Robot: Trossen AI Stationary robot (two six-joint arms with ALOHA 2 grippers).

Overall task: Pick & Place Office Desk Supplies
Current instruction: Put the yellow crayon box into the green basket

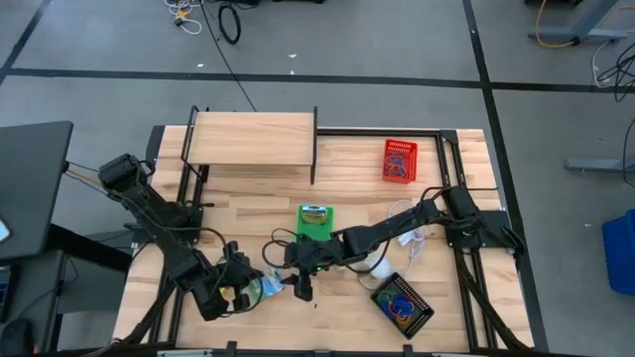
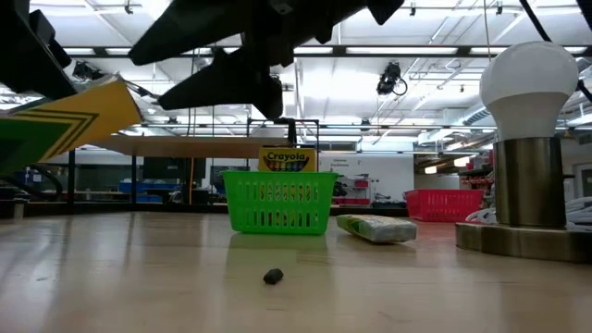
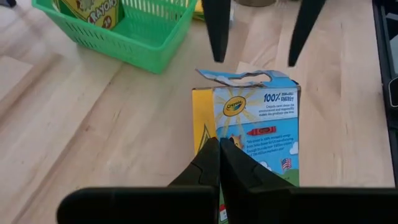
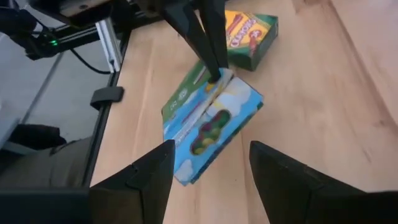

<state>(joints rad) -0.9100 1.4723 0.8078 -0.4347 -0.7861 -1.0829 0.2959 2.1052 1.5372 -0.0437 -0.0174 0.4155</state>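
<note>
Your left claw [image 3: 219,163] is pinching the blue-and-yellow crayon box [image 3: 255,118], held off the worktop [image 3: 93,124] near its front edge. The right wrist view alone shows a second green crayon box [image 4: 250,31] lying flat behind it. The right claw [image 4: 208,165] hangs spread above the held box; the low view shows a small dark piece [image 2: 272,276] on bare wood before the green basket [image 2: 279,203].

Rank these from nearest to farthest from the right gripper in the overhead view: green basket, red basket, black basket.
From the right gripper, open, front centre:
1. Green basket, just behind it.
2. Black basket, front right.
3. Red basket, far back right.
</note>
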